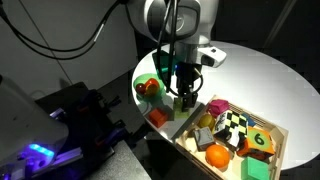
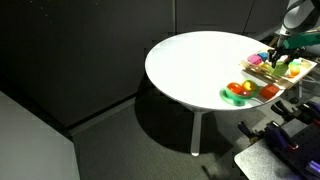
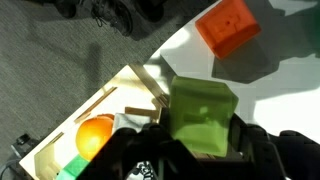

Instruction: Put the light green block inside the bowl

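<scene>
The light green block [image 3: 203,118] is a small yellow-green cube held between my gripper's dark fingers [image 3: 200,140] in the wrist view. In an exterior view my gripper [image 1: 186,98] hangs at the near end of the wooden tray, to the right of the green bowl [image 1: 141,83]. The bowl stands near the table's edge with red and orange things in it. It also shows in an exterior view [image 2: 229,96], with my gripper [image 2: 278,60] beyond it over the tray. The block itself can be made out in both exterior views.
An orange cube [image 1: 157,117] lies on the white table between bowl and tray; it shows in the wrist view [image 3: 228,27]. The wooden tray [image 1: 283,138] holds several toys, among them an orange fruit [image 3: 95,133] and a darker green block [image 1: 260,140]. The table edge is close.
</scene>
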### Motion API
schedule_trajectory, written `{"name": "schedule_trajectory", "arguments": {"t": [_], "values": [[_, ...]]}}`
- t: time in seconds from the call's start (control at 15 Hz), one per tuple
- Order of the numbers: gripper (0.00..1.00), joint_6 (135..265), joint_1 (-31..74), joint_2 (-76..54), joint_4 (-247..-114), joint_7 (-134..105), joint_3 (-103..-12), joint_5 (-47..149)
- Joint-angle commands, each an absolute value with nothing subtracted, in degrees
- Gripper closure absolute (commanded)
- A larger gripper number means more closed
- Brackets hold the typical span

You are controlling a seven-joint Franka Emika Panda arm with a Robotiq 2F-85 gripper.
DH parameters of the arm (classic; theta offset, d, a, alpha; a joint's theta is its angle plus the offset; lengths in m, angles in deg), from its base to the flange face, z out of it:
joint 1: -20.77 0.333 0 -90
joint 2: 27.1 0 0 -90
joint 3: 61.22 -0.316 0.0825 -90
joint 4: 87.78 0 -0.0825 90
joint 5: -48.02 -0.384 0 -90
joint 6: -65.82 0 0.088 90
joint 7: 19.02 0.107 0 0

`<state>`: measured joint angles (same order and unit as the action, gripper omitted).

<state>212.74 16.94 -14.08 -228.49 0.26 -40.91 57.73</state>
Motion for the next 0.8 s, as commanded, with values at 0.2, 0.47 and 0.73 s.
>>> {"name": "schedule_trajectory", "arguments": {"t": [0.2, 0.47, 0.73], "values": [[0.46, 210.7, 14.1, -16.1, -228.4, -1.5, -43.5, 58.0], [0.46, 210.5, 13.8, -16.3, -228.5, -1.9, -43.7, 58.0], [0.71, 210.4, 14.0, -16.4, -228.6, -1.7, -43.8, 58.2]]}}
